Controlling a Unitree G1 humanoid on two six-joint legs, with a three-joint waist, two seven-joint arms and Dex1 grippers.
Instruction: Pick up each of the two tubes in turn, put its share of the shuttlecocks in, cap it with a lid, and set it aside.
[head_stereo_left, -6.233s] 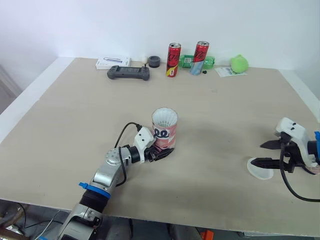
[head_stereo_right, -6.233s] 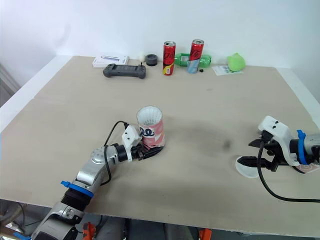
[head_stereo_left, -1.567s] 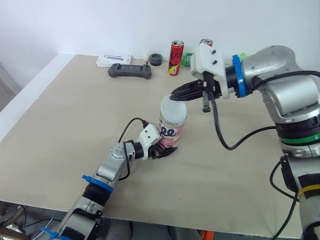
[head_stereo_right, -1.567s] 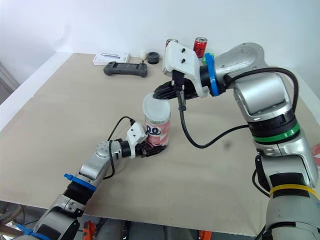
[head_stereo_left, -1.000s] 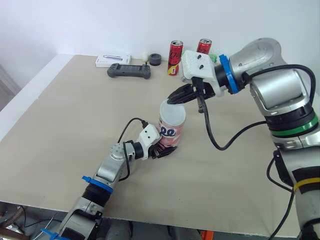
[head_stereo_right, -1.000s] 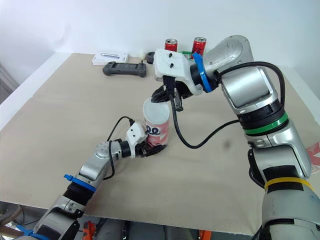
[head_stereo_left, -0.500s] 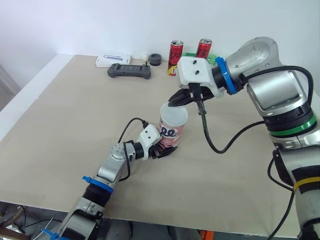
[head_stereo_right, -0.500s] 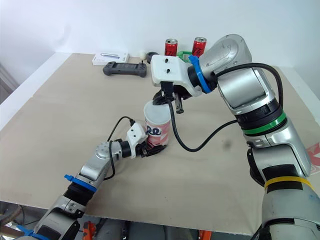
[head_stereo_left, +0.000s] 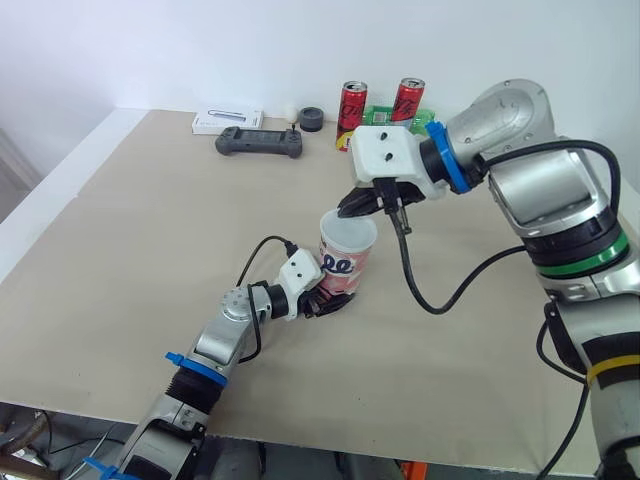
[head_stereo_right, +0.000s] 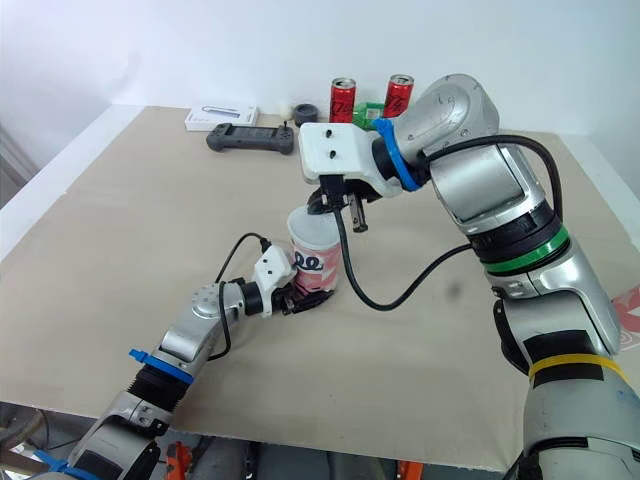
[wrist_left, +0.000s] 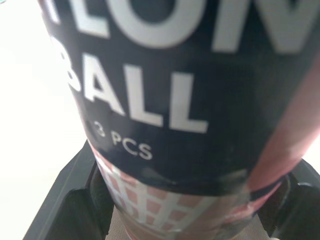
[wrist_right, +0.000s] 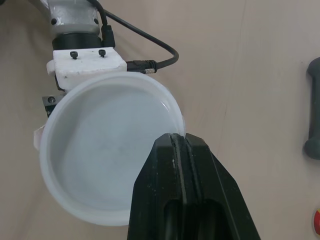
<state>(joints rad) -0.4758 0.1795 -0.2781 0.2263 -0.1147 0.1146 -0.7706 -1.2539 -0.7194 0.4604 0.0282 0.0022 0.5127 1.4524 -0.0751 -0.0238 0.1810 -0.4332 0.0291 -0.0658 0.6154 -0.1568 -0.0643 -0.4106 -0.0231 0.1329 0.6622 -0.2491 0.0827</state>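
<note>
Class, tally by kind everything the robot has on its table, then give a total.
Tube: 2
Lid: 1
Red cans: 2
Game controller: 1
White box: 1
Black ring: 1
Green bottle, partly hidden: 1
Small white ball: 1
Total: 10

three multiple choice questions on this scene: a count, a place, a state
1. How many red cans stand at the table's far edge? A) one B) two C) four
2. Where is the lid? A) over the tube's mouth B) beside the controller C) atop a can
3. The right gripper is: A) open B) shut on a can C) shut on the lid's rim

1 B: two cans show there. 2 A: it covers the tube's top. 3 C: it pinches the rim.
</note>
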